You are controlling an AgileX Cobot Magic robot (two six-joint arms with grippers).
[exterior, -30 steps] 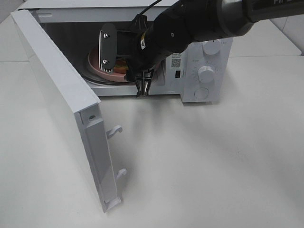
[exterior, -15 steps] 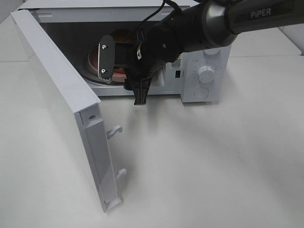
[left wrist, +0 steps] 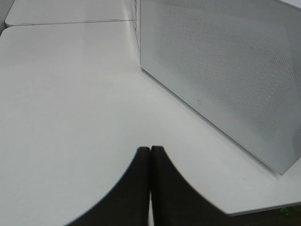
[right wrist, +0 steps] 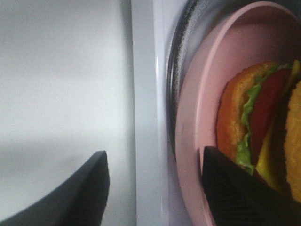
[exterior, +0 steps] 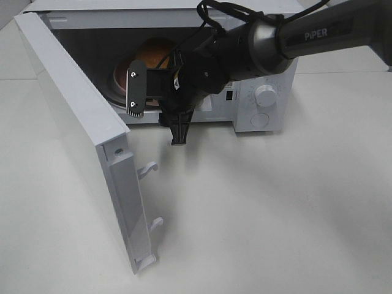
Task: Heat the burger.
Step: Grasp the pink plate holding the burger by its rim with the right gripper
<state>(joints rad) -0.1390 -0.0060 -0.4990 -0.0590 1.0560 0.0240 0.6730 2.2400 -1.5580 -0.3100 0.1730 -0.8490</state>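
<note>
White table (exterior: 275, 214) fills the scene, and on its left the white microwave's door (exterior: 79, 128) swings wide open while the left hand (left wrist: 150, 155) rests pressed closed and empty beside it. Further right, the round golden-bun burger (exterior: 158, 52) sits on its pink plate (exterior: 121, 76) inside the white microwave (exterior: 263, 98). The right hand (right wrist: 155, 183) hangs open at the plate's rim, gripping nothing, so one finger could snag the plate and drag it out, and that open door leaves heating impossible.
</note>
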